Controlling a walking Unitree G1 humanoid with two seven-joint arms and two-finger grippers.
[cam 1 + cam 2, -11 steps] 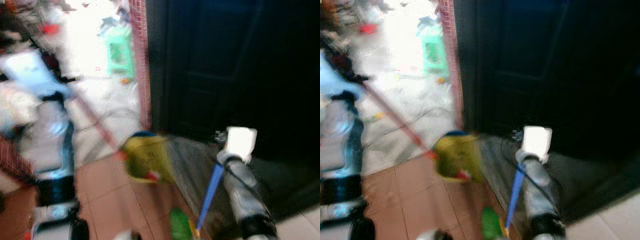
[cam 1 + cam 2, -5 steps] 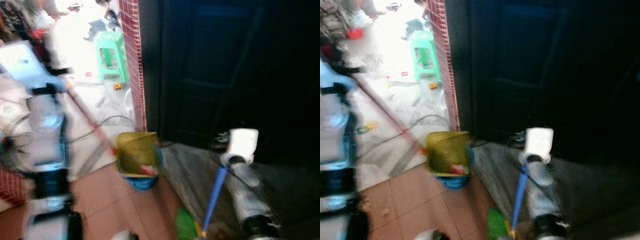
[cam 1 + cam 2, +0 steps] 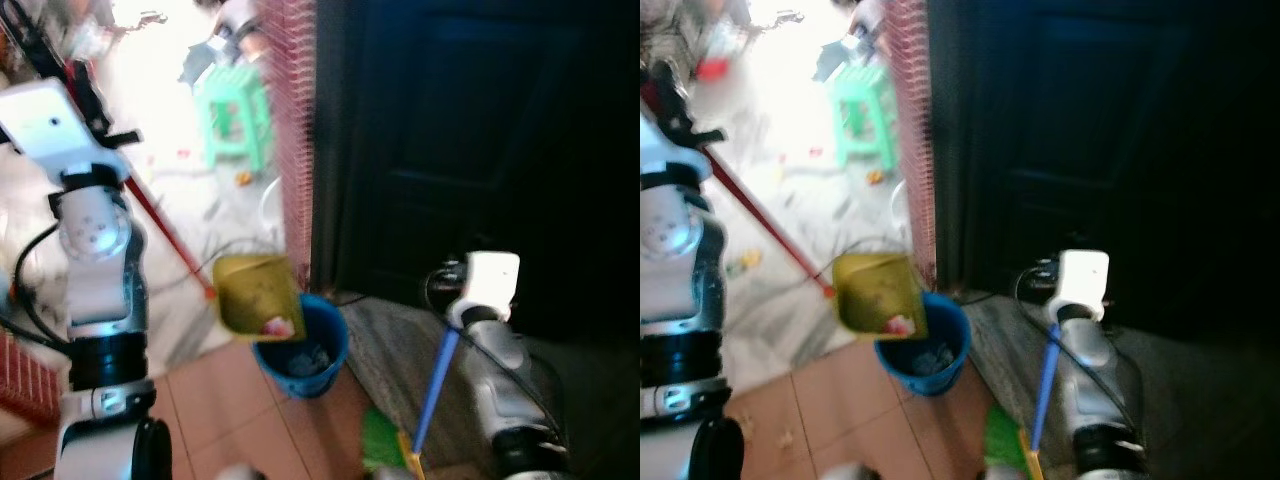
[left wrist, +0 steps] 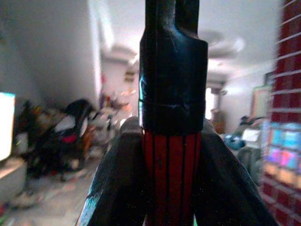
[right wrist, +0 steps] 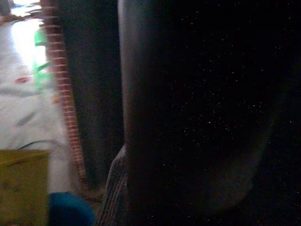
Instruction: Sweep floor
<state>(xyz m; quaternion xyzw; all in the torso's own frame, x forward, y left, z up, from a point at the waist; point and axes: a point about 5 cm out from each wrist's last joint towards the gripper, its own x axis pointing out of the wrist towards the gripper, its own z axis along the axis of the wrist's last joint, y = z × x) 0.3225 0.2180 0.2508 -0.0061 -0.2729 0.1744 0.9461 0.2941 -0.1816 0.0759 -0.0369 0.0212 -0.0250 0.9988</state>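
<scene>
A yellow dustpan [image 3: 255,292] on a long red handle [image 3: 160,225] hangs tilted over the rim of a blue bucket [image 3: 310,355], with a bit of red and white litter at its lower edge. My left gripper [image 4: 173,155] is shut on that handle just below its black grip, up at the left. My right gripper [image 3: 447,322] is shut on the blue handle [image 3: 432,390] of a broom whose green bristles [image 3: 378,440] rest on the floor at the bottom. The right wrist view is dark, with the handle [image 5: 141,117] close to the lens.
A red brick pillar [image 3: 295,130] and a dark door [image 3: 470,130] stand just behind the bucket. A grey mat [image 3: 385,335] lies before the door. Beyond are a green stool [image 3: 235,110], a cable [image 3: 215,250] on the pale floor and scattered clutter. Terracotta tiles [image 3: 220,400] lie in front.
The whole view has shifted and sharpened as the camera moved. The blue bucket now shows clearly below and to the right of the tilted dustpan. Both grippers keep their hold.
</scene>
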